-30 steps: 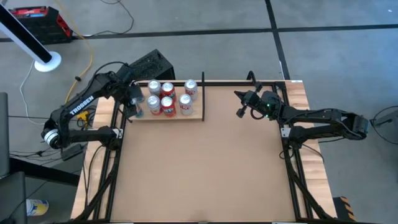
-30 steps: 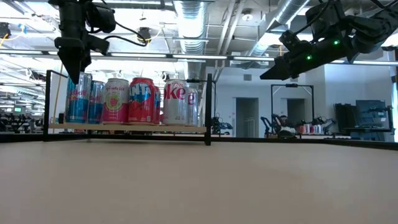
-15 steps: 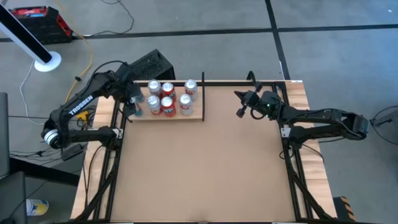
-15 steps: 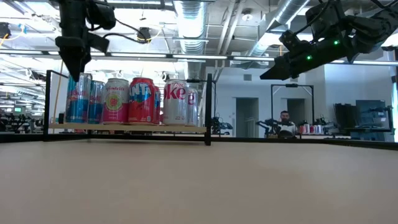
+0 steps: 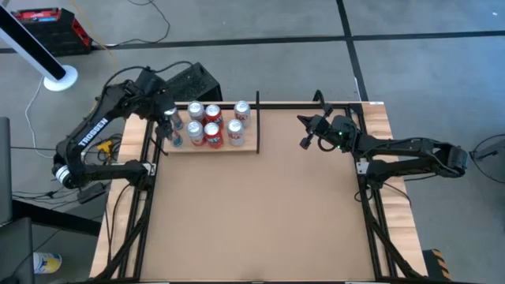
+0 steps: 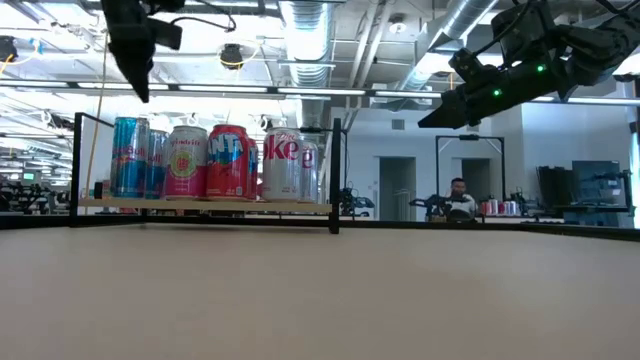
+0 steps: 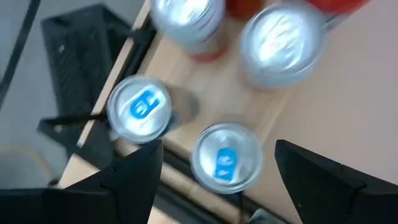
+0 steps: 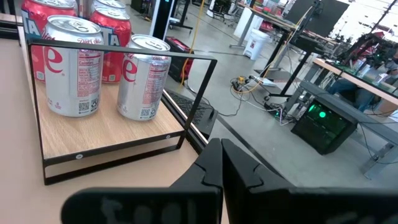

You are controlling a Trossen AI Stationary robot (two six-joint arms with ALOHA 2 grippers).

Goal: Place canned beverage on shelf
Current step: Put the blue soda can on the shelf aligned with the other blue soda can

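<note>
We are hovering left gripper (image 6: 143,92), fingers spread wide and empty, above blue can (image 5: 175,139) standing on shelf (image 5: 251,147). Right gripper (image 5: 304,143) pinched closed, waiting over table's right side. Judging can rigid, smooth, slippery, dentable: grasping mid-body, moderately.

left hand (image 6: 140,85) cropped — wrist-view cans (image 7: 138,109) blurred

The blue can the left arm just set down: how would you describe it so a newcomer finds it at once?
Find the shelf at the table's far left corner. At the shelf's left end, under the open left gripper, stand two slim blue cans; it is the one on the outer edge. Its neighbours are red, pink or silver.
</note>
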